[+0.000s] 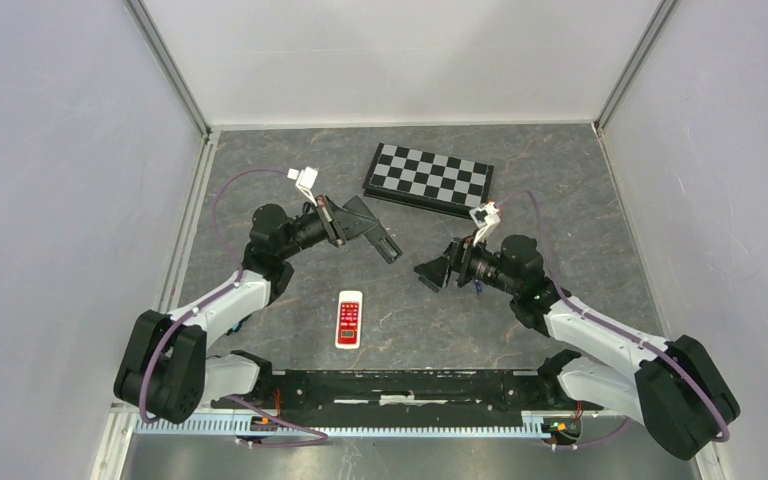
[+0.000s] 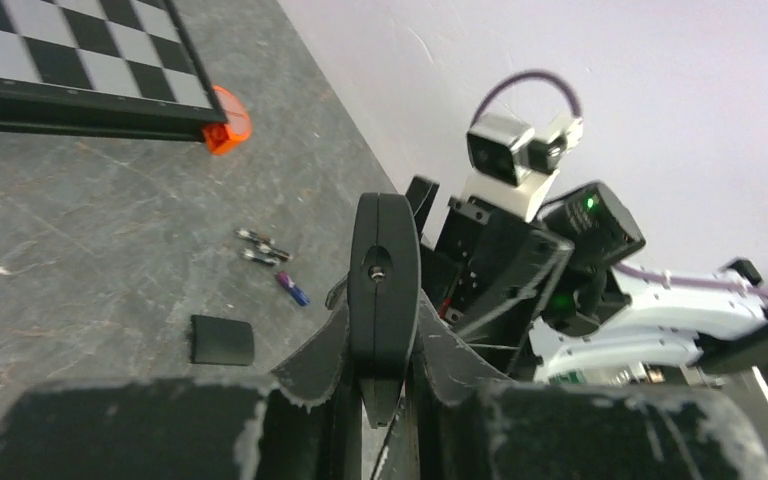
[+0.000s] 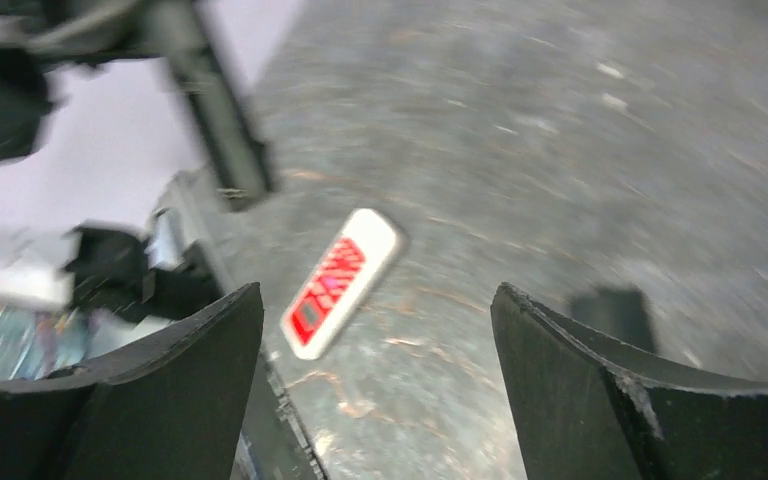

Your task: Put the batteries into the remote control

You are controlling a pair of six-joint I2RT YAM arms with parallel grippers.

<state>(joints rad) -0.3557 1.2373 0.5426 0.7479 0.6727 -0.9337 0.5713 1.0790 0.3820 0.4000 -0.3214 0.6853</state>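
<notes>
My left gripper (image 1: 345, 222) is shut on a black remote control (image 1: 368, 232) and holds it above the table; in the left wrist view the remote (image 2: 385, 270) is edge-on between the fingers (image 2: 305, 365). Four batteries (image 2: 265, 248) lie loose on the table beyond it, one of them purple-blue (image 2: 293, 289). A small black cover (image 2: 222, 340) lies near them. My right gripper (image 1: 428, 272) faces the black remote's free end with its jaws wide open and nothing between them (image 3: 375, 330). The black remote (image 3: 215, 110) shows blurred at the upper left of the right wrist view.
A white remote with red buttons (image 1: 349, 318) lies face up near the front edge, also in the right wrist view (image 3: 340, 282). A folded chessboard (image 1: 428, 178) lies at the back, with a small orange object (image 2: 228, 120) at its corner. Walls close three sides.
</notes>
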